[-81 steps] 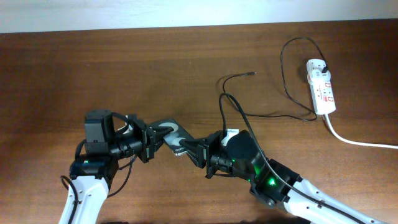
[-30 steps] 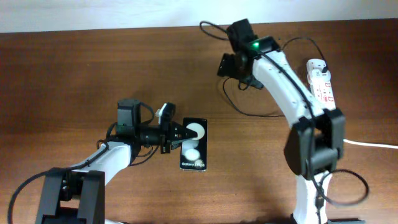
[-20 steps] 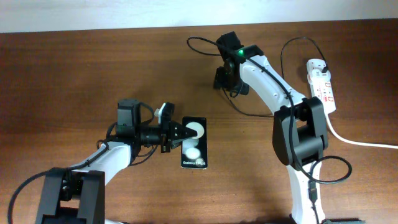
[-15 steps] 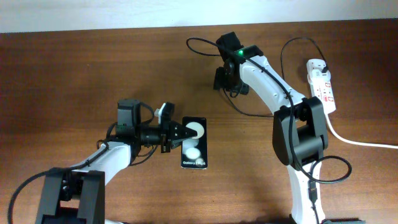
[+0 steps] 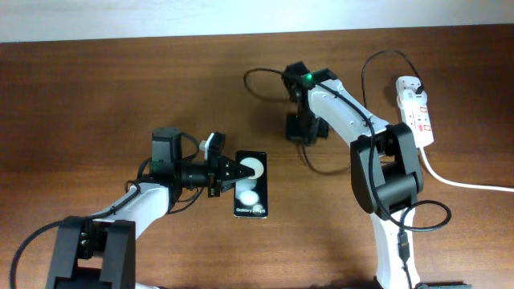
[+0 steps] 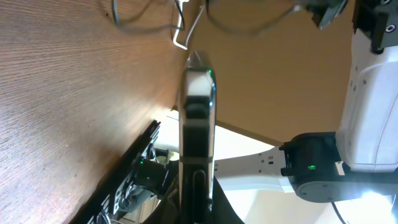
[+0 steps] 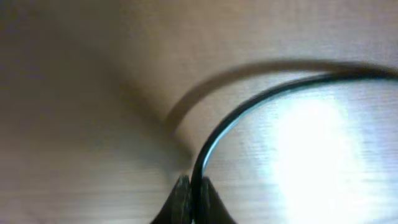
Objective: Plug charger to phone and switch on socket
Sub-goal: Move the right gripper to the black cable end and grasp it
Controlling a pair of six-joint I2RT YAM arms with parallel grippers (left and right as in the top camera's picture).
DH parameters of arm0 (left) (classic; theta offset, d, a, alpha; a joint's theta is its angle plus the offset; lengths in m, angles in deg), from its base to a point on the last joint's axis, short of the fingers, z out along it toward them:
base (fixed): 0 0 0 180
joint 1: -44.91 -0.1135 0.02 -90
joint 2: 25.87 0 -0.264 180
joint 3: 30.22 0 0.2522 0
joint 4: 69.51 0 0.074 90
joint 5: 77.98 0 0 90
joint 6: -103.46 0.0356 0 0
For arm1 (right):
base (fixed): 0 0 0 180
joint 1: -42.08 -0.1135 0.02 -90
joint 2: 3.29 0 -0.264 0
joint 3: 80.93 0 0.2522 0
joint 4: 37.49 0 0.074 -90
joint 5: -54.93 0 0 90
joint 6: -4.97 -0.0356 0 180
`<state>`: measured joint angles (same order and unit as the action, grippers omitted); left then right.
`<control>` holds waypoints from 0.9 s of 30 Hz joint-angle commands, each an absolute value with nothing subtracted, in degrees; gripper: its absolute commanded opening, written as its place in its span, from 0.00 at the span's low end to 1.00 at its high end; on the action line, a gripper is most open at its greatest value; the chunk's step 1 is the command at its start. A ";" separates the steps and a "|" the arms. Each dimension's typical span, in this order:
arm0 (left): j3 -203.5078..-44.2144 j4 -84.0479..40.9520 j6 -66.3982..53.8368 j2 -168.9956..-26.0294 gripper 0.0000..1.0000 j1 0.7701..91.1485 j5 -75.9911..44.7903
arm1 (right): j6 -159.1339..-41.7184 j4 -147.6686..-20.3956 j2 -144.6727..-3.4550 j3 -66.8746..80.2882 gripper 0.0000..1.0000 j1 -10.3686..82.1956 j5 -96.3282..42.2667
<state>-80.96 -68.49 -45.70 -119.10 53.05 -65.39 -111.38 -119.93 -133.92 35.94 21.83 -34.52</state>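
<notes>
Two arms are reaching over the tabletop (image 5: 96, 88). The left gripper (image 5: 231, 172) is clamping its jaws on one long edge of the phone (image 5: 252, 193), which is held face up in the air. The right gripper (image 7: 191, 191) is pinching the charger (image 7: 267, 96) cable, well apart from the socket (image 5: 418, 112).

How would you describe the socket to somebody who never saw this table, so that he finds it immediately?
On the wooden table, look at the far right part. The socket lies there: a long white power strip with small red marks. Its thick white cord sets it apart from the thin black charger cable beside it.
</notes>
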 commanded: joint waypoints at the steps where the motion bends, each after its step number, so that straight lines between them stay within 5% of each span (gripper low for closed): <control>1: -81.37 -68.57 -44.76 -118.79 0.00 53.12 -66.55 | -104.97 -130.82 -134.47 35.90 0.04 21.46 -34.28; 3: -81.37 -68.57 -44.76 -118.79 0.00 53.12 -66.57 | -101.83 -135.54 -134.47 35.90 0.04 21.41 -34.17; 7: -81.37 -68.57 -44.74 -118.79 0.00 53.12 -65.89 | -101.76 -133.48 -134.47 36.27 0.68 21.41 -34.17; 10: -81.37 -68.57 -44.76 -118.79 0.01 53.12 -64.41 | -101.74 -132.63 -134.47 38.41 0.75 21.41 -34.23; 11: -81.37 -68.57 -44.76 -118.79 0.01 53.12 -64.43 | -102.85 -132.15 -134.47 39.72 0.97 21.54 -34.21; 12: -81.37 -68.57 -44.76 -118.79 0.01 53.12 -64.43 | -109.08 -131.49 -134.47 41.12 0.99 22.11 -34.19; 17: -81.37 -68.59 -44.76 -118.79 0.01 53.12 -64.41 | -139.27 -124.65 -134.51 41.32 0.95 25.98 -34.21; 24: -81.37 -68.59 -44.74 -118.79 0.02 53.12 -64.41 | -144.71 -114.53 -134.51 28.01 0.81 25.98 -34.15; 25: -81.37 -68.59 -44.74 -118.79 0.02 53.12 -64.41 | -144.66 -112.74 -134.51 26.54 0.70 25.98 -34.15; 27: -81.37 -68.57 -44.76 -118.79 0.02 53.12 -63.42 | -141.52 -110.12 -134.51 24.86 0.29 25.96 -34.15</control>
<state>-80.96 -68.44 -45.70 -119.10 53.05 -62.92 -143.18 -110.77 -131.36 29.06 26.15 -31.96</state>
